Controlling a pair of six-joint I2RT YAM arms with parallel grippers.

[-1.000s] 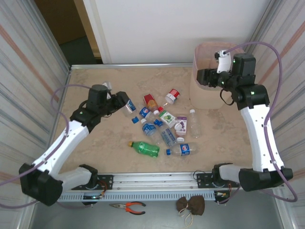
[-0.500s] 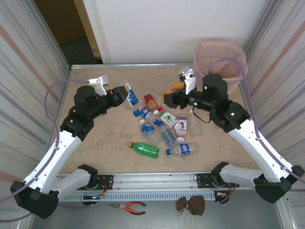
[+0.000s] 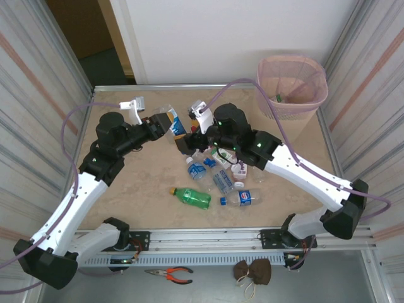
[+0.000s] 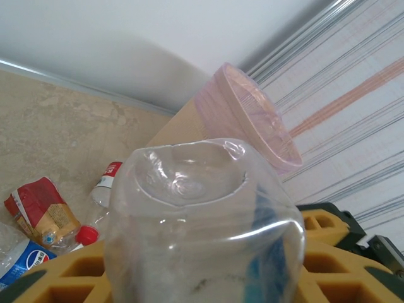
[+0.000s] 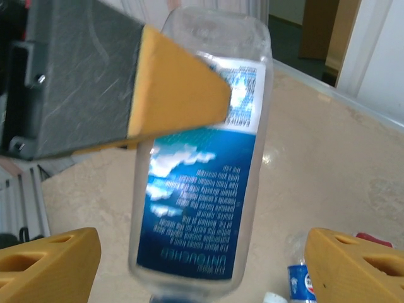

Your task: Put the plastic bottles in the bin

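1. Right arm has swung from the bin [image 3: 303,108], upper right, to frame centre; the left arm has raised its load.
2. Left gripper [image 3: 163,125] is clamped on a clear, blue-labelled bottle [image 3: 175,124], held above the desk [image 3: 132,189] left of centre.
3. Right gripper [image 3: 185,144] stands open just beside it; in the right wrist view its fingers [image 5: 50,265] flank that bottle.
4. Other bottles [image 3: 214,173] lie clustered on the desk at centre, well apart from the bin.

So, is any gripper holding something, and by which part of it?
The left gripper holds a clear bottle with a blue label by its body, at the label. The right gripper stands open around the bottle, not gripping it.
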